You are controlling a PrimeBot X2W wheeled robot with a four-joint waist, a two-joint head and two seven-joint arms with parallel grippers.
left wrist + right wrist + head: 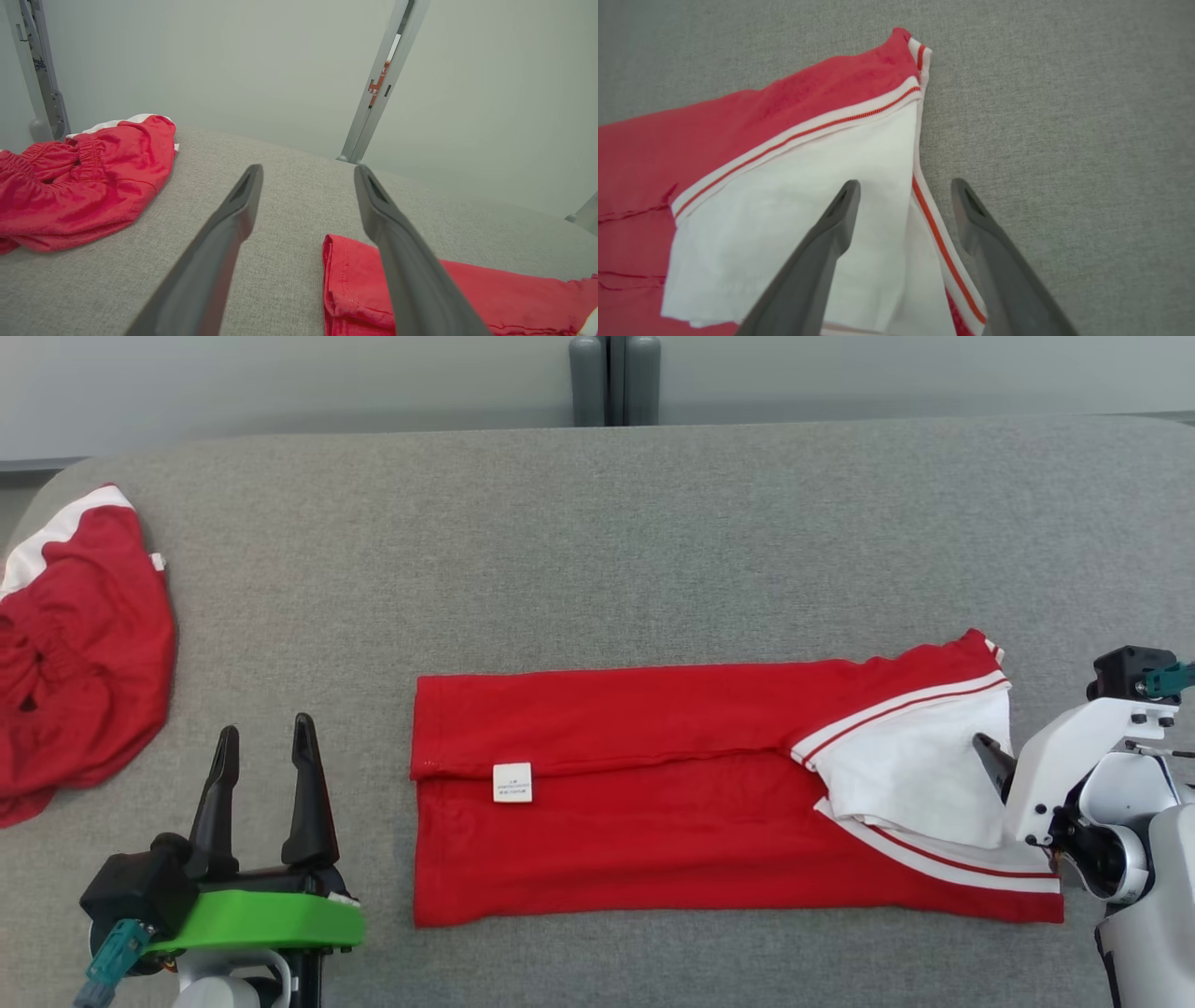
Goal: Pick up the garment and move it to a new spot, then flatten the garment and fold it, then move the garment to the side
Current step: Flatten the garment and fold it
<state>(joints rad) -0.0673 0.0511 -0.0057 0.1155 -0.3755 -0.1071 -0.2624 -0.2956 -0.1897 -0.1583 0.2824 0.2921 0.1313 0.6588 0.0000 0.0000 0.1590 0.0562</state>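
The left tool [264,728] is spread, empty, beside the garment [653,803]; the right tool [906,184] is spread over its white panel [808,210].

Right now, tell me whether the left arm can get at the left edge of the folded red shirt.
Probably yes. The left gripper stands open just beside the left edge of the folded shirt, with only bare grey surface between them; the crumpled red garment lies on its other side.

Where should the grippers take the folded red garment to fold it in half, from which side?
Probably the short ends of the folded red garment, which lies long and flat: left gripper from the left at the hem, right gripper from the right at the white panel.
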